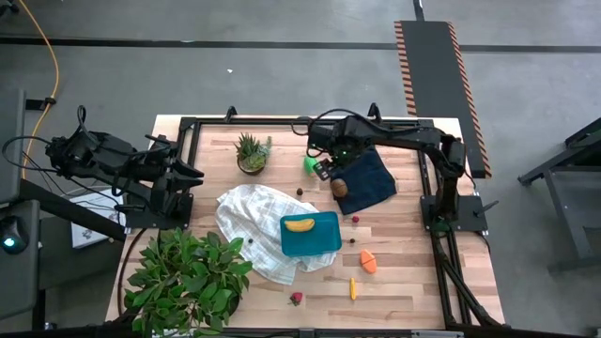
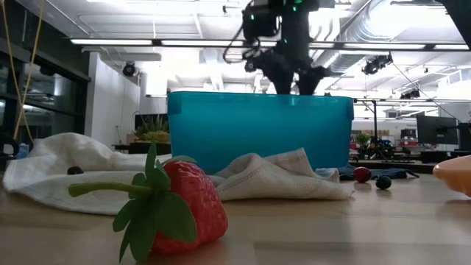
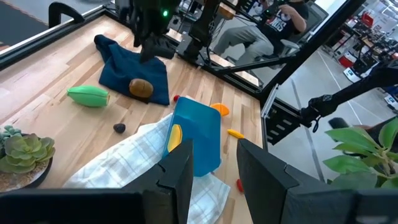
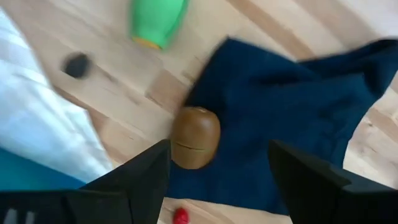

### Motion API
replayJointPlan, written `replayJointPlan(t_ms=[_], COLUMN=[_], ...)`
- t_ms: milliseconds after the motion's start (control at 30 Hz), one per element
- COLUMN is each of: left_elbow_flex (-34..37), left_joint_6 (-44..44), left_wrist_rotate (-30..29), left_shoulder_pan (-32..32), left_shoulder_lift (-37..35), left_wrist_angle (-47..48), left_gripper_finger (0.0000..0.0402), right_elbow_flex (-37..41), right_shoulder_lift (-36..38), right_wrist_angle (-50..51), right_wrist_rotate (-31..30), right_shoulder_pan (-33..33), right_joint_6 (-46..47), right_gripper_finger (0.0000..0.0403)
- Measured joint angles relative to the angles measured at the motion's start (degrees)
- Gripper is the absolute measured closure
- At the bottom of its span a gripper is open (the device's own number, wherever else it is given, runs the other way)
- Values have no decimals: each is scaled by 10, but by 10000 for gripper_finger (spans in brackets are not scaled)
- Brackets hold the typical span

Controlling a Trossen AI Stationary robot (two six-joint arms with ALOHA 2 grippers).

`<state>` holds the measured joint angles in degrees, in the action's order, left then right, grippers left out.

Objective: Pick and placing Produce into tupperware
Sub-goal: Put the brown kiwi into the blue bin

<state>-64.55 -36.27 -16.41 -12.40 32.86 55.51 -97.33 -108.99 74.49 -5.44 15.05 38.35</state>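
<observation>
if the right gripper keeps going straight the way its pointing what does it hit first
Most likely the brown round fruit: the right gripper points down at it with jaws open, the fruit lying just ahead between them, at the edge of the navy cloth. How far above it hangs is unclear.

I work in a big lab hall: grey concrete floor (image 1: 282, 84), striped hazard tape (image 1: 467, 103), ceiling strip lights (image 2: 118, 41), and desks with monitors (image 2: 436, 129).

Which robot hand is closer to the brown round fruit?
Right. The right gripper hangs open just above the brown round fruit; the left gripper waits across the table.
</observation>
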Motion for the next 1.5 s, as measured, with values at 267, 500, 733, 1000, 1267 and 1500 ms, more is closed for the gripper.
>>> replayJointPlan(t_ms=[267, 500, 733, 1000, 1267, 1500], left_elbow_flex=[0, 0, 0, 0, 0, 0], left_joint_6=[0, -12, -17, -30, -30, -30], left_wrist_rotate=[4, 4, 4, 4, 4, 4], left_shoulder_pan=[0, 0, 0, 0, 0, 0], left_shoulder_lift=[0, 0, 0, 0, 0, 0], left_wrist_angle=[0, 0, 0, 0, 0, 0], left_gripper_finger=[291, 291, 291, 291, 291, 291], right_elbow_flex=[87, 129, 159, 205, 232, 233], right_shoulder_lift=[-1, -1, -1, -1, -1, -1], right_wrist_angle=[-61, -128, -159, -197, -243, -263], right_wrist_rotate=[41, 72, 95, 103, 105, 103], right_shoulder_pan=[-1, 0, 0, 0, 1, 6], right_joint_6=[-3, 2, 20, 38, 52, 57], right_gripper_finger=[143, 143, 143, 143, 143, 143])
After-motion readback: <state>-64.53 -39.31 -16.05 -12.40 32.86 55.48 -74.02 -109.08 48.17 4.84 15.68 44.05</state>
